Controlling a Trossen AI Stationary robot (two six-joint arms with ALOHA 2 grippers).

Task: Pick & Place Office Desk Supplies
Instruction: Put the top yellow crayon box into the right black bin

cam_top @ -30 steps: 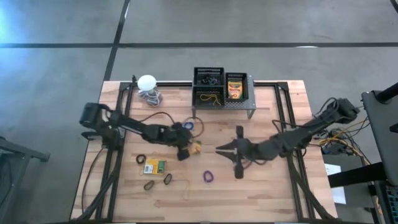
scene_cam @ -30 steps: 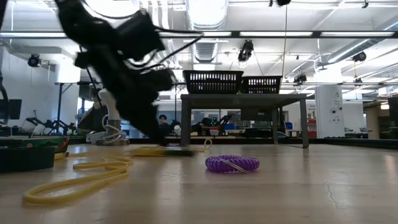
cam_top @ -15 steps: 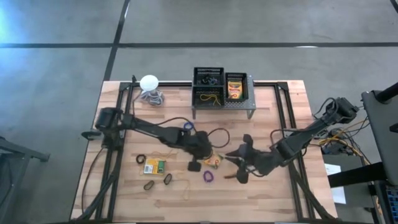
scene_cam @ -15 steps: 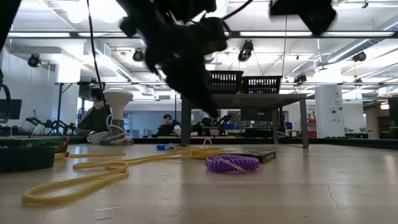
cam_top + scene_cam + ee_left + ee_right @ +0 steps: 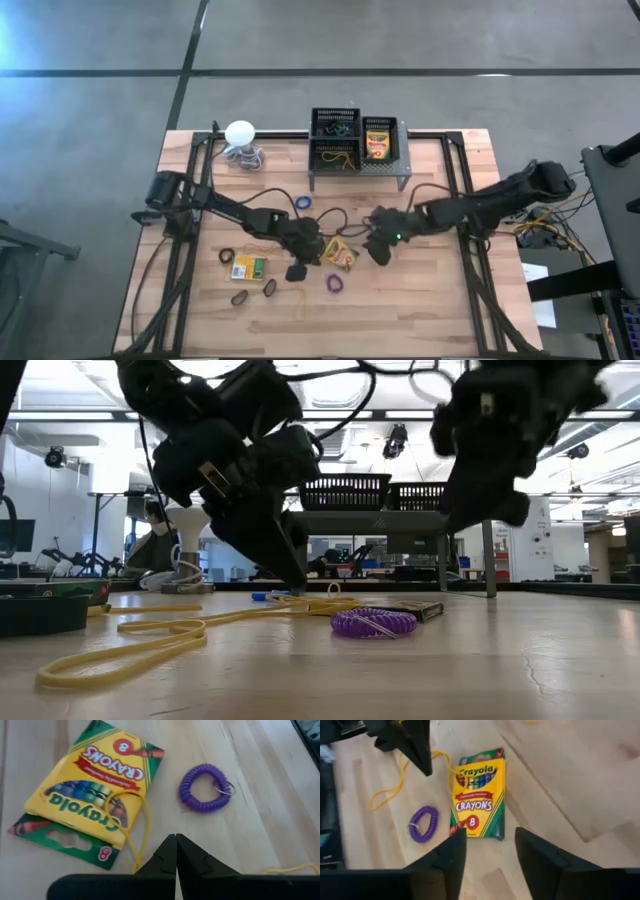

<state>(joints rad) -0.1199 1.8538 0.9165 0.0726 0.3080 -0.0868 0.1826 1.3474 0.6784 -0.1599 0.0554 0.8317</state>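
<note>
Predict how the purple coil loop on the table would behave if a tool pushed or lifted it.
The purple coil loop looks like springy coiled plastic, so it would probably stretch and flex rather than stay stiff. It seems thin and light, likely sliding easily on the smooth wooden table. Lying flat, it probably won't roll.

Bare wood lies between my parted right fingers; ahead, the crayon box blocks the way, purple coil beside it, yellow band and my shut left gripper beyond.
</note>
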